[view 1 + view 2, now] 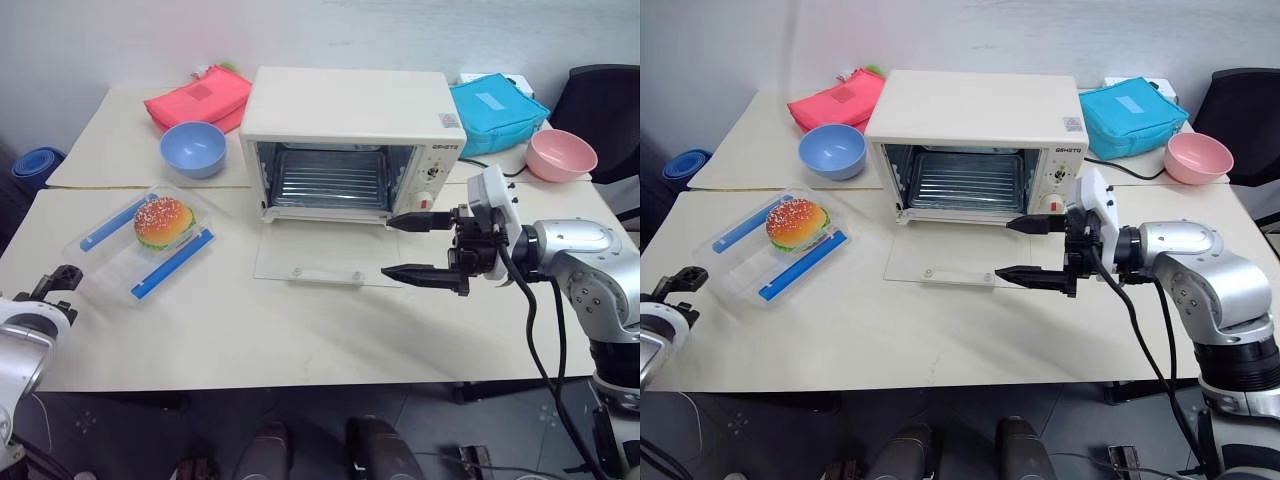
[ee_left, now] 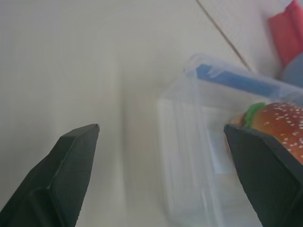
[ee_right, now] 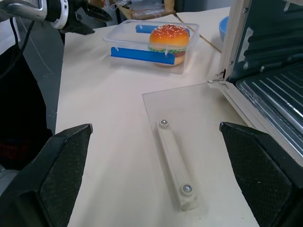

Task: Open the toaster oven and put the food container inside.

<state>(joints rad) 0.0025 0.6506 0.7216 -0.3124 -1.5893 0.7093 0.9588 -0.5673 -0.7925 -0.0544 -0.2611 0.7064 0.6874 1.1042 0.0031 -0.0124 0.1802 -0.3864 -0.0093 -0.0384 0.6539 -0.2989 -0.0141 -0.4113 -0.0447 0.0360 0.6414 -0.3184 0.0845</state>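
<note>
The cream-white toaster oven [image 1: 350,110] stands at the back centre of the table with its glass door [image 1: 300,245] folded flat, the white bar handle [image 3: 174,163] facing up and the rack bare. The food container [image 1: 112,262], a clear shallow box with blue strips holding a toy hamburger [image 1: 164,221], lies to the left. My left gripper [image 1: 58,282] hovers open at the table's left edge, just short of the container's near corner [image 2: 189,156]. My right gripper [image 1: 388,246] is open and empty, pointing left over the door's right edge.
A blue bowl [image 1: 192,148] and a red pouch [image 1: 200,98] sit behind the container. Right of the oven lie a teal bag [image 1: 495,110] and a pink bowl [image 1: 561,154], with a black chair [image 1: 605,100] past the table's right corner.
</note>
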